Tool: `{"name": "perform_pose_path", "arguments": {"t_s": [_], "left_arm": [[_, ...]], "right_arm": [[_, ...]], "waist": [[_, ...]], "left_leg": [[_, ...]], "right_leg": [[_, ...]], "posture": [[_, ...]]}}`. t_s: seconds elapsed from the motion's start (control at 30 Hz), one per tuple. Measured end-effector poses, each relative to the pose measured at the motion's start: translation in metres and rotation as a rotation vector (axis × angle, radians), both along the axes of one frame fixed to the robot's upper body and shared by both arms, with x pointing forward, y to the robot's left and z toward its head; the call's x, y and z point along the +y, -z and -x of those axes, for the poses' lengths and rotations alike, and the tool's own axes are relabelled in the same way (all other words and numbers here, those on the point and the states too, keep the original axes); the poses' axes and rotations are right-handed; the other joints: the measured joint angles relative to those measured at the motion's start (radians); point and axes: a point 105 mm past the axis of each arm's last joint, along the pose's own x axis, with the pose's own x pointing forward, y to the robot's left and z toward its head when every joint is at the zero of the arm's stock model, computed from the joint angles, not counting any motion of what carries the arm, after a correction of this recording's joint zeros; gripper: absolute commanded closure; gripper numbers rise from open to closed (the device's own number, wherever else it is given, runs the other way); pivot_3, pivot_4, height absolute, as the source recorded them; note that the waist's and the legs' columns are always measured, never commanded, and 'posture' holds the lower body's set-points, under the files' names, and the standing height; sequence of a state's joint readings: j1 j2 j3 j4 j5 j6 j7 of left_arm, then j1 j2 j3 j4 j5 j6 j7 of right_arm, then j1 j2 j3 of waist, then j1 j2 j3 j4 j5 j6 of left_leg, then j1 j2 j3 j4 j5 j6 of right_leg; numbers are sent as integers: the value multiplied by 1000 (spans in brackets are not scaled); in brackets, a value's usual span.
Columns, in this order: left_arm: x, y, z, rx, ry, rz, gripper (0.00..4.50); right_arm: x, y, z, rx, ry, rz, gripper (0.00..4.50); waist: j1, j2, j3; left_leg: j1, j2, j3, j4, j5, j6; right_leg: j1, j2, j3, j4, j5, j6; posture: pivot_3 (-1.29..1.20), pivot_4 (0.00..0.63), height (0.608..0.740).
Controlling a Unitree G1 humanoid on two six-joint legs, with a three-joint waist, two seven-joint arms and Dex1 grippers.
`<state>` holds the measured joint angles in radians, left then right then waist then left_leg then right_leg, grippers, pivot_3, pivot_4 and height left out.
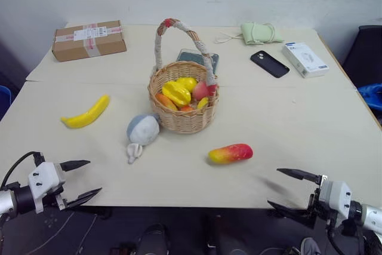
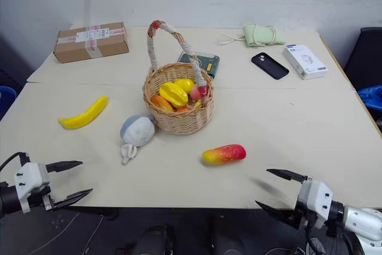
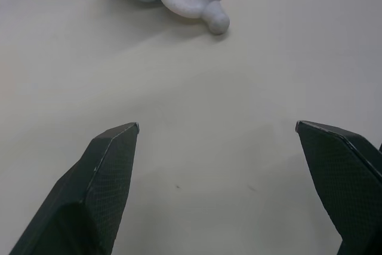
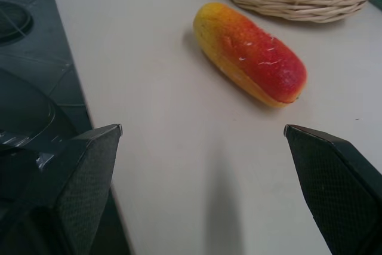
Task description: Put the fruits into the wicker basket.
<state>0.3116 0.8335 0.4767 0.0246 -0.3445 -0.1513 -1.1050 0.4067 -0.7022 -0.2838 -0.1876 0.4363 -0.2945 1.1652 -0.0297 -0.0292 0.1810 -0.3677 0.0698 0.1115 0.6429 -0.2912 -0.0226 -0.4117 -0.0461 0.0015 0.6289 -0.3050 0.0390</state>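
Observation:
The wicker basket (image 1: pixel 182 111) stands mid-table with yellow, orange and pink fruits (image 1: pixel 176 92) inside it. A yellow banana (image 1: pixel 87 113) lies on the table to its left. A red-to-yellow mango (image 1: pixel 230 153) lies in front of the basket, slightly right; it also fills the middle of the right wrist view (image 4: pixel 250 54). My left gripper (image 1: pixel 83 178) hovers open at the table's near left edge, empty. At the near right edge my right gripper (image 1: pixel 285 190) is open and empty too, pointing toward the mango.
A grey-white plush toy (image 1: pixel 142 131) lies just left of the basket. At the back are a cardboard box (image 1: pixel 89 40), a green pouch (image 1: pixel 260 32), a black phone (image 1: pixel 269 63), a white box (image 1: pixel 305 59) and a dark card (image 1: pixel 199 58) behind the basket.

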Motion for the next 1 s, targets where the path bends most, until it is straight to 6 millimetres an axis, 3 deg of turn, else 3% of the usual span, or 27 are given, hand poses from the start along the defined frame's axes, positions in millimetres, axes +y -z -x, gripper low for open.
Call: {"name": "perform_pose_path", "arguments": {"t_s": [0.4, 0.73, 0.83, 1.0], "left_arm": [[-1, -4, -5, -37, -28, 21, 88], [1, -9, -4, 111, -32, 137, 88], [1, -18, -7, 182, -54, 217, 88], [-13, -50, -32, 137, -74, 376, 88]], "right_arm": [[2, -3, -9, -68, 24, 32, 0], [15, -13, -22, -84, 47, -71, 0], [35, -34, -27, -132, 26, -175, 0], [65, -85, -29, -244, -52, -344, 0]], "waist": [[0, 0, 0], [0, 0, 0], [-2, 1, 0], [1, 1, 1]], "left_leg": [[0, 0, 1, -1, -1, 0], [0, 0, 1, -1, -1, 0], [0, 0, 1, -1, -1, 0], [0, 0, 1, -1, -1, 0]], "right_leg": [[-1, 0, 0, -1, 1, 3], [-1, 0, 0, 0, 1, 2], [-1, 0, 0, 0, 1, 2], [-1, 0, 0, 0, 3, 6]], "posture": [[0, 150, 740], [0, 150, 740], [0, 150, 740], [0, 150, 740]]}}
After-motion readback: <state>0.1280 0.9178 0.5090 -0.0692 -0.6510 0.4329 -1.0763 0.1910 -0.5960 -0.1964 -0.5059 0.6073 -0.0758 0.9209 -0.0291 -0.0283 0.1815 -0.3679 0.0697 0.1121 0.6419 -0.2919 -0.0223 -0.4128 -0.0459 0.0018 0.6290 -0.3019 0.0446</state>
